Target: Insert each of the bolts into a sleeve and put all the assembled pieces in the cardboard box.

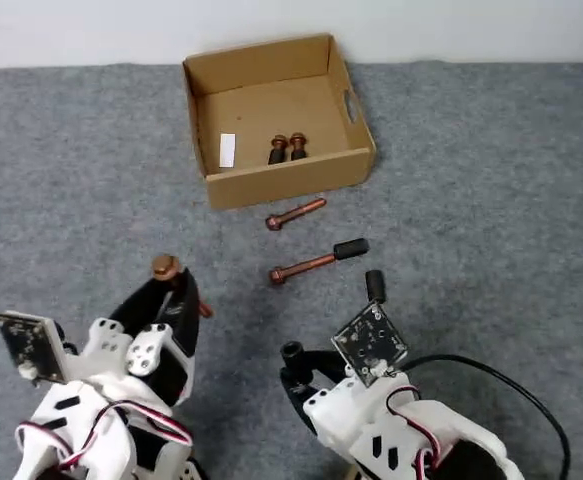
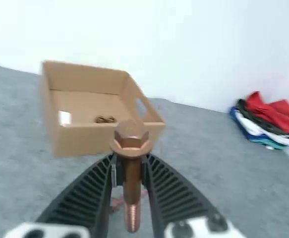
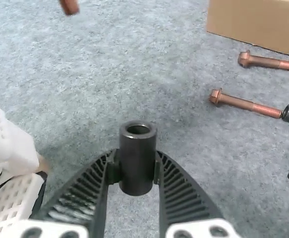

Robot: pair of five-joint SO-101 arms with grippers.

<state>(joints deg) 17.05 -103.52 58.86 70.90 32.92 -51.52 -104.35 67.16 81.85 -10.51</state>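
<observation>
Left end effector: clamping a copper bolt head-up, shank hanging free for insertion.
Right end effector: gripping a black sleeve upright, bore facing up to receive it.

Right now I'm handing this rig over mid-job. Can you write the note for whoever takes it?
Left end effector: shut on a bolt, held upright with the head up.
Right end effector: shut on a sleeve, open end up.
Box: two assembled pieces inside.
Carpet, in front of the box: a bare bolt; a second bolt with a black sleeve at its tip, seating unclear; a loose sleeve.
Done: two pieces boxed.
Left: join the held pair, assemble the carpet parts, box all three.
</observation>
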